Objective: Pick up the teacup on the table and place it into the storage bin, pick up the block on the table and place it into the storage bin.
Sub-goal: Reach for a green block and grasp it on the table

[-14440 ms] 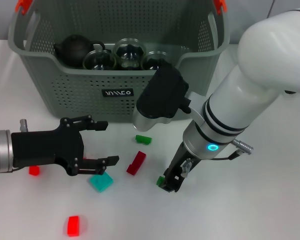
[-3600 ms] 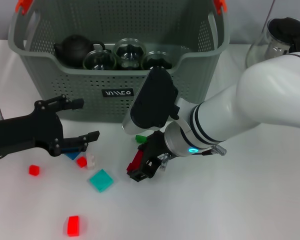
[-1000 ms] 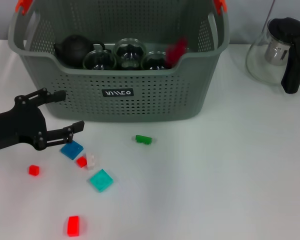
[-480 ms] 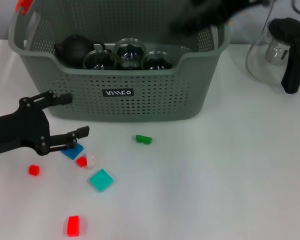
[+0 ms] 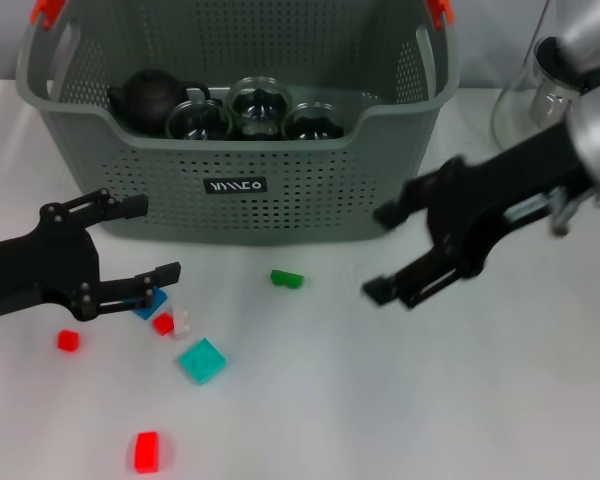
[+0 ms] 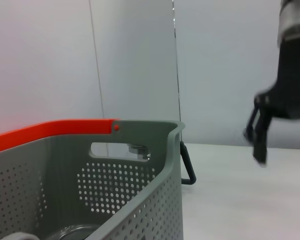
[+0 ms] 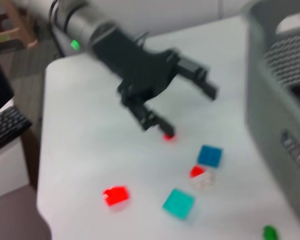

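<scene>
The grey-green storage bin (image 5: 280, 200) stands at the back and holds three glass teacups (image 5: 261, 105) and a black teapot (image 5: 152, 95). Loose blocks lie on the table in front of it: green (image 5: 287, 279), blue (image 5: 143, 304), small red (image 5: 163, 323) touching white (image 5: 182, 320), teal (image 5: 201, 360), and two more red (image 5: 69, 341) (image 5: 147, 451). My left gripper (image 5: 152, 238) is open and empty, its lower finger over the blue block. My right gripper (image 5: 378, 253) hangs open and empty right of the green block. The right wrist view shows the left gripper (image 7: 190, 112) above the blocks.
A glass pitcher (image 5: 528, 110) with a black handle stands at the back right, partly behind my right arm. The bin's orange handle (image 6: 50, 132) shows in the left wrist view, with the right gripper (image 6: 260, 135) beyond it. A table edge (image 7: 45, 150) shows in the right wrist view.
My right gripper has swung from above the bin's far right corner to over the table in front of the bin. My left gripper has edged right over the blue block.
</scene>
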You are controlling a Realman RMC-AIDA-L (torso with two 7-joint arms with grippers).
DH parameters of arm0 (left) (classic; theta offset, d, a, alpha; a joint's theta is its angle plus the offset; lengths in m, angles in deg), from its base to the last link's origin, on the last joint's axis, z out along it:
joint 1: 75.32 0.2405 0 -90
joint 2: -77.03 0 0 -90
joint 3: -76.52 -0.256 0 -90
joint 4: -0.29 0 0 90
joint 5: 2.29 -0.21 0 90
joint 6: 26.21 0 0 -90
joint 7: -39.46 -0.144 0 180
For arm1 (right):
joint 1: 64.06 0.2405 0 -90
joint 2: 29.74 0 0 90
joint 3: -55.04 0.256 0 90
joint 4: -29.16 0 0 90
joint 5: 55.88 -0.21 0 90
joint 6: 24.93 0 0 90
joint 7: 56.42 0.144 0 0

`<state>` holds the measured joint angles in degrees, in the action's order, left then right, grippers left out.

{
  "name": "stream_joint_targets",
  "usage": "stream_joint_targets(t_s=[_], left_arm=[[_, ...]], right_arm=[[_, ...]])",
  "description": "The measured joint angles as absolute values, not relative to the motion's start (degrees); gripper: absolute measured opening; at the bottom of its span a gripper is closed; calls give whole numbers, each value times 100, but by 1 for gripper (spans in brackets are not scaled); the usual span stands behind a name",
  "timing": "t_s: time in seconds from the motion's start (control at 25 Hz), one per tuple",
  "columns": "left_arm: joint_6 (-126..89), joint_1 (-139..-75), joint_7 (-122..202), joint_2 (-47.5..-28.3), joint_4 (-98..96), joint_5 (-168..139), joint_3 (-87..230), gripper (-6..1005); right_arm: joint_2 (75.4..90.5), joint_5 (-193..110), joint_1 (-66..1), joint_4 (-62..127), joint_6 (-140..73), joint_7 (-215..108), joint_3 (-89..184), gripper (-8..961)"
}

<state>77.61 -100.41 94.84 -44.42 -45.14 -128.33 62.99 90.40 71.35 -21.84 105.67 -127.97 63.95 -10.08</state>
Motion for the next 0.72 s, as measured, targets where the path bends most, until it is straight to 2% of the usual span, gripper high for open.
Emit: stream_joint_targets(t_s=[0.28, 0.72], left_arm=[[7776, -10072, 9483, -4444, -4497, -12833, 6298, 847], [7750, -10075, 9483, -4436, -4488, -12815, 6299, 847]], right_arm=[[9062, 7108, -2081, 9353, -11181, 6347, -2549, 935], [9113, 7058, -1934, 8602, -9167, 6632, -3990, 929]])
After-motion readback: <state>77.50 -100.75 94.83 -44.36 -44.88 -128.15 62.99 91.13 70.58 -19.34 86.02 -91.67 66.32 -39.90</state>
